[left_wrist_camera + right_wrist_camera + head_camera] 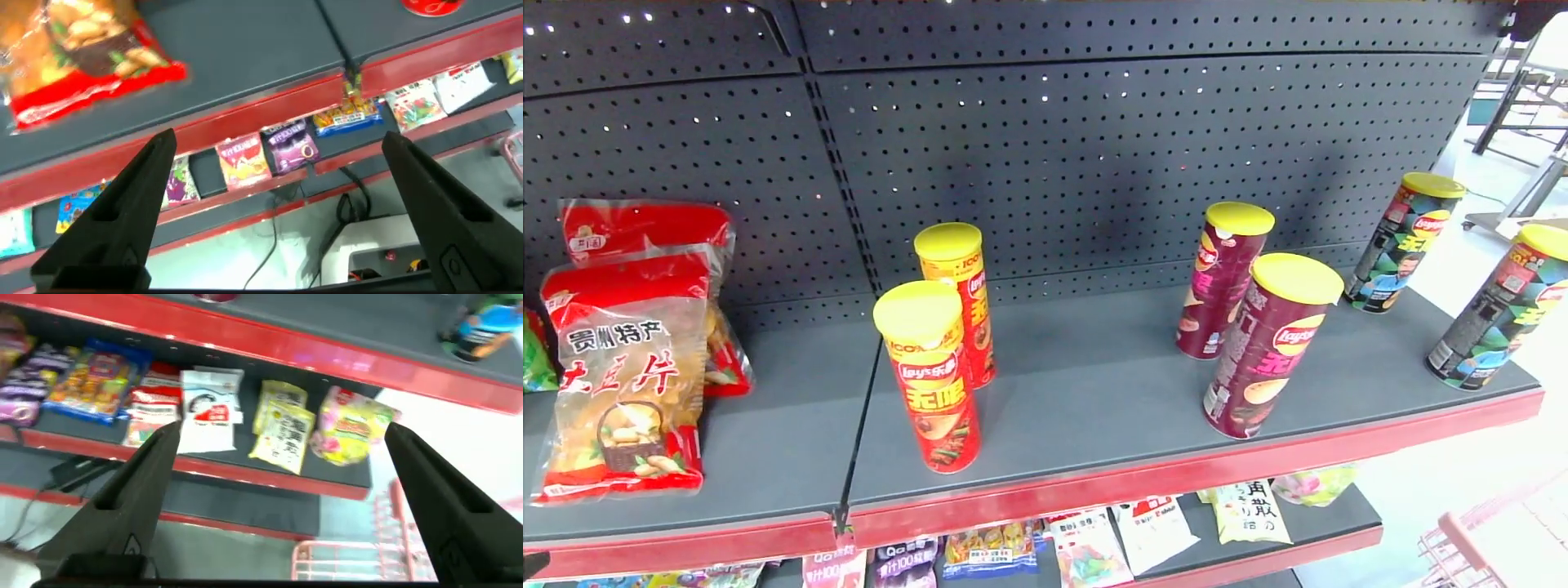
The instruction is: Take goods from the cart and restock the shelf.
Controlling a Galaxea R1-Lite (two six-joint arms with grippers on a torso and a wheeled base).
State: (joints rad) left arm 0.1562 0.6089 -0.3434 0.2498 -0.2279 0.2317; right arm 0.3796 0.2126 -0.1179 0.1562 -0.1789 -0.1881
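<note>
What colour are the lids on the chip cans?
Yellow. Every chip can on the shelf has a yellow lid, clearest in the head view.

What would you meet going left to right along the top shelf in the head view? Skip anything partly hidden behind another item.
red snack bag → red chip can → maroon chip can → dark chip can near the back panel → dark chip can at the shelf's right end

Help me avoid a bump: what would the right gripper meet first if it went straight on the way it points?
Probably the yellow-green snack packet on the lower shelf, which lies between the open jaws of the right gripper; depth is unclear.
</note>
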